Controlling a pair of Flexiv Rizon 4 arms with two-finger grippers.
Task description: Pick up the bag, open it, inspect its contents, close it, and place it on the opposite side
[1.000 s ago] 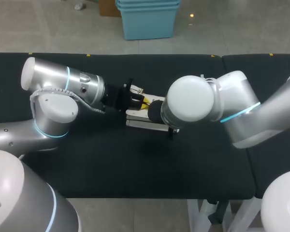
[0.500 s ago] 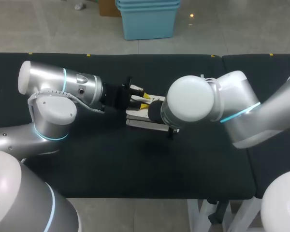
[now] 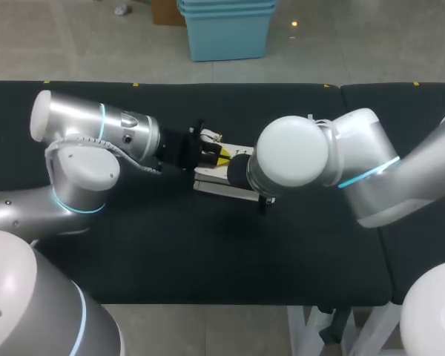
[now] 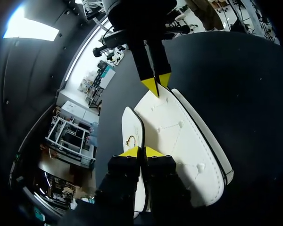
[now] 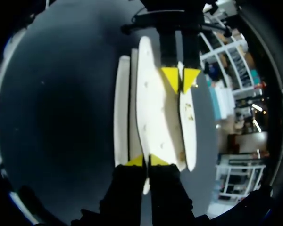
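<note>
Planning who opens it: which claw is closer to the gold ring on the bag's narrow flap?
Left. The left claw grips the bag right beside the ring; the right claw grips its far end.

White stitched leather bag (image 3: pixel 211 187) mostly hidden beneath right arm's round white joint (image 3: pixel 293 156) in head view, inside unseen
</note>
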